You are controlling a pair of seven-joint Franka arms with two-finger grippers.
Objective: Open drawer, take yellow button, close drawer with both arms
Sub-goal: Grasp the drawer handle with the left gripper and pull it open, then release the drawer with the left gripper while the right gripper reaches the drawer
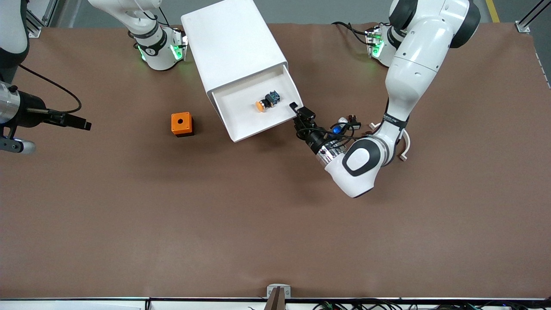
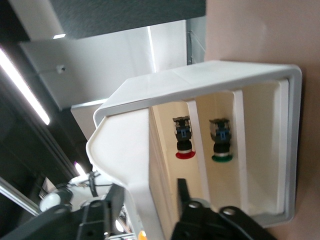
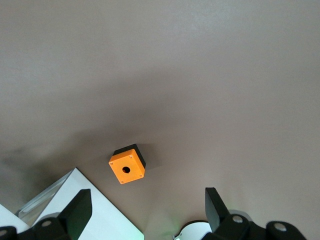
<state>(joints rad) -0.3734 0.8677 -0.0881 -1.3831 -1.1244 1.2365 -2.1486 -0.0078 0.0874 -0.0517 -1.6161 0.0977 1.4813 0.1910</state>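
Front view: button (image 1: 267, 102) lies flat in the drawer (image 1: 241, 110), cap to the left; left hand (image 1: 300, 113) opens at the drawer's front.

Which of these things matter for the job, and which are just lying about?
In the job:
- drawer, pulled open
- button, lying in it
- left claw, opening at the drawer's corner
- right claw, open, waiting above the table

Lying about:
- orange cube
- red and green buttons in lower drawers

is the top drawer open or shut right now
Open. The drawer is pulled out of the cabinet, with the button lying exposed in its tray. The left tool is at the drawer's front corner.
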